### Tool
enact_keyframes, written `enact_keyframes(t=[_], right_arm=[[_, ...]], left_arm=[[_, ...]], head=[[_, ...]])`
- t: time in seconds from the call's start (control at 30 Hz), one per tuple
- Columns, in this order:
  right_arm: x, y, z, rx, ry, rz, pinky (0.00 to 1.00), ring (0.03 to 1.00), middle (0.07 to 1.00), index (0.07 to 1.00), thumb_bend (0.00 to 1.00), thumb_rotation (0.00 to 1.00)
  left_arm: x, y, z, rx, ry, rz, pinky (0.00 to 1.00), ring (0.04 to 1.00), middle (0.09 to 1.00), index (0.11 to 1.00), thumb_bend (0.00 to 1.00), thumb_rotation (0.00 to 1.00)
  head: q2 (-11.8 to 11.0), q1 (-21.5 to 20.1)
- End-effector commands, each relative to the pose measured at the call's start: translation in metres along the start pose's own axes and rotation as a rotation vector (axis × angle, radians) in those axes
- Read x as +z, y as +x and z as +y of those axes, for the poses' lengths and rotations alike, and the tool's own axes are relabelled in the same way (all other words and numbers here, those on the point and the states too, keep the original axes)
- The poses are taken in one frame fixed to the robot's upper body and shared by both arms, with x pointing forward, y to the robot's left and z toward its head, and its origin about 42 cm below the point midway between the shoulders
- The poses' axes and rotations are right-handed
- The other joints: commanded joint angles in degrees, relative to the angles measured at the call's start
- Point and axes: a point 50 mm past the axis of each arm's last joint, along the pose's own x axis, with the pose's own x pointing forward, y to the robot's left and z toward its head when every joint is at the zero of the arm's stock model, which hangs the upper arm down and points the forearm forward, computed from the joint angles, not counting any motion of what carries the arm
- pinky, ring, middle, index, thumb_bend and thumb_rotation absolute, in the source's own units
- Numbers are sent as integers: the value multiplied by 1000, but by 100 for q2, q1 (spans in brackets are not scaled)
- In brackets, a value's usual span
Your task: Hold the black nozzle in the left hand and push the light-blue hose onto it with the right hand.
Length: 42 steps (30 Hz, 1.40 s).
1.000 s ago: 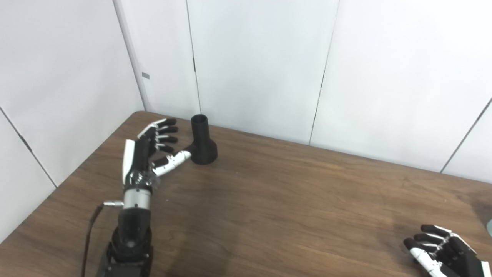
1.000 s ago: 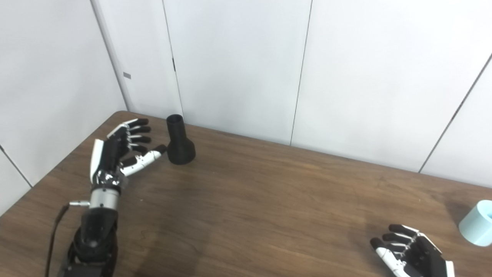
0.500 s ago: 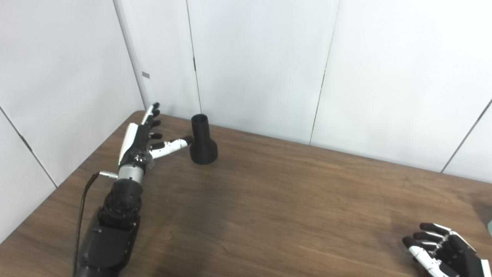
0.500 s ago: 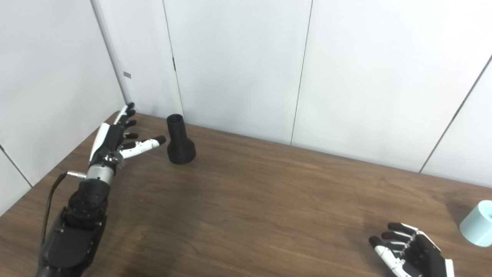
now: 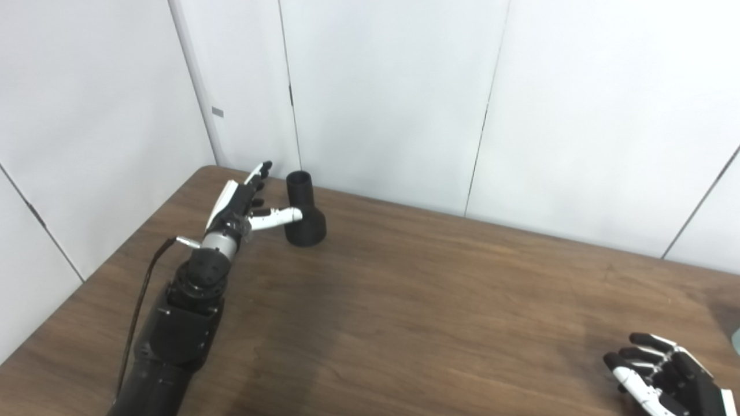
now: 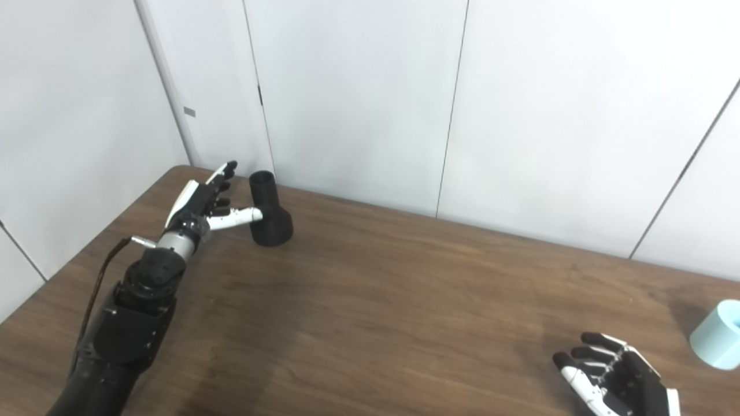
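Both hands are hanging empty with fingers spread: the left hand is flanking the upright black nozzle at the table's far left, apparently about to grasp; closing around it comes next. Contact is unclear. The right hand is waiting near the edge-cropped light-blue hose
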Motion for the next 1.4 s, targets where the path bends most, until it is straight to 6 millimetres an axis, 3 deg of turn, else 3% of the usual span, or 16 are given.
enact_keyframes(t=[0.0, 0.1, 0.13, 0.2, 0.33, 0.37, 0.47, 0.63, 0.73, 0.77, 0.87, 0.93, 1.0, 1.07, 1.17, 1.37], right_arm=[[19, 1, 2, 30, 32, -67, 279, 387, 493, 529, 506, 0], [19, -2, 3, 25, 26, -66, 289, 390, 500, 526, 506, 0], [19, -2, 2, 22, 23, -67, 290, 389, 501, 526, 506, 0], [18, -3, 1, 19, 22, -67, 290, 389, 498, 528, 506, 0], [16, -3, -1, 6, 24, -60, 296, 388, 499, 530, 506, 0], [16, -3, -1, 4, 31, -57, 292, 387, 498, 530, 506, 0], [15, -4, -2, 4, 40, -52, 284, 382, 497, 533, 505, 0], [14, -5, -2, 7, 24, -62, 284, 382, 496, 535, 505, 0], [14, -6, -3, 12, 24, -66, 276, 379, 491, 537, 505, 0], [14, -6, -3, 14, 22, -70, 279, 381, 491, 536, 505, 0], [14, -7, -3, 14, 19, -76, 279, 382, 490, 537, 505, 0], [14, -7, -3, 12, 26, -75, 278, 381, 490, 537, 505, 0], [14, -7, -3, 10, 30, -73, 279, 380, 490, 538, 505, 0], [14, -7, -3, 10, 30, -73, 280, 378, 487, 541, 504, 0], [14, -6, -3, 8, 33, -70, 280, 377, 482, 544, 504, 0], [12, -5, -5, 12, 37, -70, 278, 377, 478, 545, 504, 0]], left_arm=[[29, 13, 18, 39, 21, -99, 871, 972, 986, 1000, 1000, 326], [28, 16, 14, 42, 20, -89, 774, 931, 962, 999, 1000, 309], [28, 16, 13, 42, 17, -87, 529, 690, 820, 996, 1000, 295], [27, 18, 11, 39, 20, -84, 378, 546, 727, 994, 1000, 287], [28, 22, 5, 35, 77, -82, 352, 546, 703, 991, 1000, 342], [28, 23, 3, 29, 79, -86, 391, 599, 722, 996, 1000, 349], [27, 25, -3, 16, 48, -90, 269, 440, 584, 1000, 1000, 331], [27, 27, -15, 14, 16, -99, 272, 429, 692, 984, 1000, 298], [27, 29, -21, 12, 18, -100, 153, 237, 488, 978, 1000, 292], [26, 31, -23, 12, 28, -103, 142, 220, 535, 975, 1000, 295], [26, 33, -26, 10, 51, -106, 171, 279, 603, 967, 1000, 310], [24, 35, -29, 2, 65, -108, 299, 471, 741, 963, 1000, 311], [22, 36, -32, -5, 69, -106, 331, 510, 726, 962, 1000, 309], [21, 37, -34, -13, 82, -108, 502, 709, 831, 958, 1000, 306], [19, 38, -37, -23, 95, -99, 760, 898, 944, 962, 999, 310], [18, 37, -42, -29, 112, -99, 948, 998, 1000, 972, 986, 306]], head=[[6, -21], [20, -68], [23, -87], [29, -99], [46, -106], [46, -106], [72, -137], [88, -167], [103, -202], [109, -211], [131, -233], [134, -241], [146, -253], [151, -258], [175, -259], [175, -256]])
